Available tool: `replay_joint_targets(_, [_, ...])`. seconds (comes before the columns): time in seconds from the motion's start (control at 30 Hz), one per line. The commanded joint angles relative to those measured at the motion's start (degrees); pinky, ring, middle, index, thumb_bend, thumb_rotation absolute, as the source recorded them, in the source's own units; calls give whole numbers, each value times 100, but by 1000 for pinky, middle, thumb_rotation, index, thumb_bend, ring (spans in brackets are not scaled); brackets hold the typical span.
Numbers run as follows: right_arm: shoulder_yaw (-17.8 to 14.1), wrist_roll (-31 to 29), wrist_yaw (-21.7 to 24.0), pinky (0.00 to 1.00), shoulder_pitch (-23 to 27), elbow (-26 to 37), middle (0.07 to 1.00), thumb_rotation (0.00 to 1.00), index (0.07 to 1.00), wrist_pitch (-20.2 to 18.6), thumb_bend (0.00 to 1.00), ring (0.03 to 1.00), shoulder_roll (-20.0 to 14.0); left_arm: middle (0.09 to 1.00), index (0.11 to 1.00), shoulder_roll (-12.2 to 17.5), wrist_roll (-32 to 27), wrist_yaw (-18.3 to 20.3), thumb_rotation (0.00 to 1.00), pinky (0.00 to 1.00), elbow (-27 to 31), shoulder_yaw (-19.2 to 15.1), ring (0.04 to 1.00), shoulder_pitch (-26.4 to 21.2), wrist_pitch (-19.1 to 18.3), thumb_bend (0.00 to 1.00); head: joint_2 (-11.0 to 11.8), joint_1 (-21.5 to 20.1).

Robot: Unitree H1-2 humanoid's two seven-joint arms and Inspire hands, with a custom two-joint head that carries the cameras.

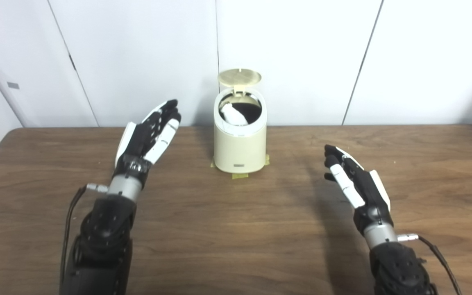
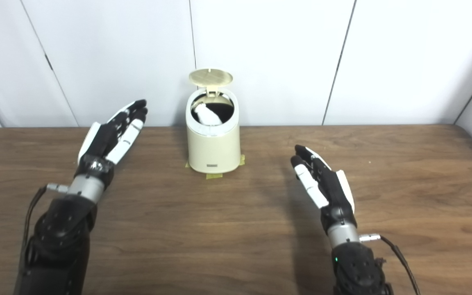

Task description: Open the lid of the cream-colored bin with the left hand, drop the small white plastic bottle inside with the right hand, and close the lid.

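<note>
The cream-colored bin (image 1: pixel 240 147) stands at the back middle of the table. Its round lid (image 1: pixel 239 76) is up, tilted back on its hinge. The small white plastic bottle (image 1: pixel 232 114) lies inside the bin against a dark lining, and it also shows in the right eye view (image 2: pixel 207 114). My left hand (image 1: pixel 149 135) is open and empty, raised left of the bin and apart from it. My right hand (image 1: pixel 352 180) is open and empty, low over the table to the right of the bin.
The bin sits on strips of yellow tape (image 1: pixel 240 176) stuck to the brown wooden table (image 1: pixel 236 229). White wall panels (image 1: pixel 301 57) stand right behind the bin. Cables (image 1: pixel 436 254) trail from both wrists.
</note>
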State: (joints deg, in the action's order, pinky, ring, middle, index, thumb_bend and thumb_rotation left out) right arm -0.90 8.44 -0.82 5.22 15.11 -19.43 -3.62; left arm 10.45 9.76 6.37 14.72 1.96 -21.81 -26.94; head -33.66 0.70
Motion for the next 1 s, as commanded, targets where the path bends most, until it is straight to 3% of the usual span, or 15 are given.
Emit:
replay_joint_targets(0.0, [34,16,-48,791,111,181,880,812,854,306,483,864,28,892,908,103,124,-10,774,866,-51,25,886,-526,53,443,1,20])
replay_joint_targets(0.23, [208,243,-136,767,-43,50,876,858,862,532,467,860,41,892,912,275,199,235,803,882,-745,233,897,-1425,72,433,29,41])
replay_joint_targets(0.6, [294,367,-267,733,-120,-126,857,879,846,679,441,837,75,872,866,494,395,379,833,867,-1931,557,890,-2491,503,480,36,101])
replay_joint_targets(0.73, [310,404,-260,722,-148,-143,852,915,845,707,444,830,69,875,865,481,509,363,866,872,-2259,657,887,-2803,389,472,34,75])
replay_joint_targets(0.97, [219,254,-287,731,-205,-180,867,895,851,776,444,841,140,890,890,483,558,427,920,852,-2767,827,888,-3166,649,443,36,90])
